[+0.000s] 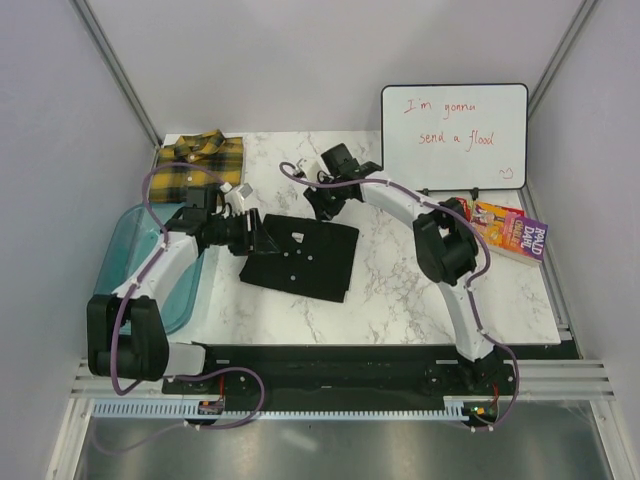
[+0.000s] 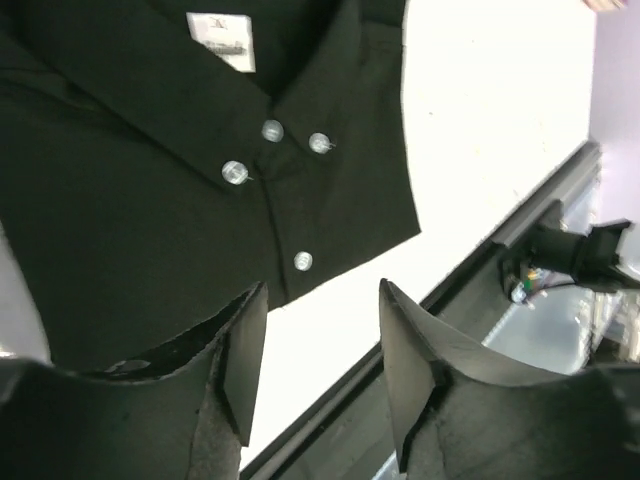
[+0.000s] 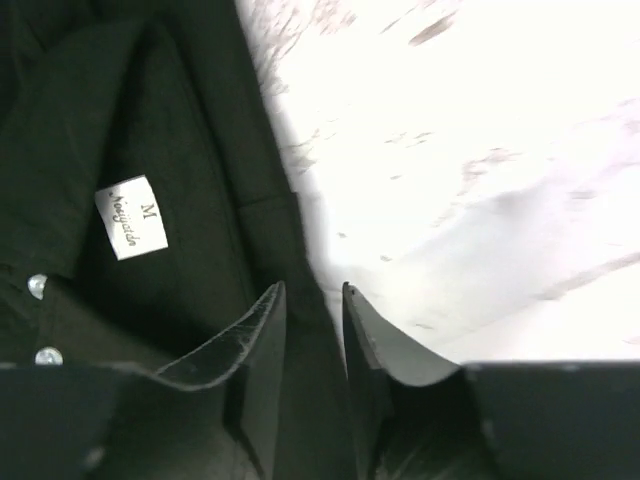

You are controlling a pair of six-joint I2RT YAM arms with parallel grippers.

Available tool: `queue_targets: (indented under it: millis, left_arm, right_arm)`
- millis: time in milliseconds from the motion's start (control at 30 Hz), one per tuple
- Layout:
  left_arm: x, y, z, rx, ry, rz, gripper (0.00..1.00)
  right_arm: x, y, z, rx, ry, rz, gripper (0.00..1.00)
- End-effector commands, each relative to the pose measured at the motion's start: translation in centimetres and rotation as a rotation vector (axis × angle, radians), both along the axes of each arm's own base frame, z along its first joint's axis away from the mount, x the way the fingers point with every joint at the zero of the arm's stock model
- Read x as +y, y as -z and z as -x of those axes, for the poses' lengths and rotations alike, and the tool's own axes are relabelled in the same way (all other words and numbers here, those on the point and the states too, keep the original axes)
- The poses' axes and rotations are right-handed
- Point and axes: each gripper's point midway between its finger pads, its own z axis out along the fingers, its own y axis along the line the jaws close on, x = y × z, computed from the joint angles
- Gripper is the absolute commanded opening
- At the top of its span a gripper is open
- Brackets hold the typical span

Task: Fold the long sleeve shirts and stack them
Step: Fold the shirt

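White marble tabletop (image 1: 400, 290) fills the booth between pale walls. At its left edge sits a translucent blue plastic tub (image 1: 120, 240), and behind it, in the back-left corner, lies the yellow-and-black plaid shirt (image 1: 205, 165). My left gripper (image 2: 322, 290) is at the left edge of the plain black button-up shirt (image 1: 305, 260), which lies flat mid-table. Its jaws stand apart with only bare table between them (nothing held). Small white buttons (image 2: 236, 172) face my left wrist camera. My right gripper (image 3: 314, 288) is at the shirt's far edge near the white collar label (image 3: 132, 216), jaws nearly together with dark cloth in the gap. I cannot tell whether they pinch it. Further right are a whiteboard with red writing (image 1: 455, 135) and a colourful paperback book (image 1: 510, 232).
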Motion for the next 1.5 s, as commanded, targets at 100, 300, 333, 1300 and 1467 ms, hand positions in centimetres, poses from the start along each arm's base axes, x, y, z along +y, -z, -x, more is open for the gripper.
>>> queue_targets:
  millis: [100, 300, 333, 1300, 1467]
  left_arm:
    - [1.2, 1.8, -3.8, -0.011, -0.113, -0.075, 0.48]
    - [1.5, 7.4, -3.4, 0.154, -0.164, -0.121, 0.34]
    - [1.2, 7.8, -3.2, 0.17, -0.159, -0.123, 0.32]
    - [-16.7, 2.4, -7.6, -0.264, 0.692, -0.039, 0.61]
    - [-18.6, 3.7, -10.8, -0.287, 0.679, -0.083, 0.57]
  right_arm:
    - [-5.9, -11.7, -1.6, -0.147, 0.122, -0.172, 0.39]
    - [-9.8, -6.5, 5.9, 0.261, 0.266, -0.262, 0.31]
    - [-10.5, -4.4, 7.9, 0.332, 0.283, -0.24, 0.3]
    - [-14.2, 1.1, 6.1, 0.516, 0.482, -0.429, 0.21]
    - [-13.5, 1.7, 4.3, 0.521, 0.557, -0.496, 0.16]
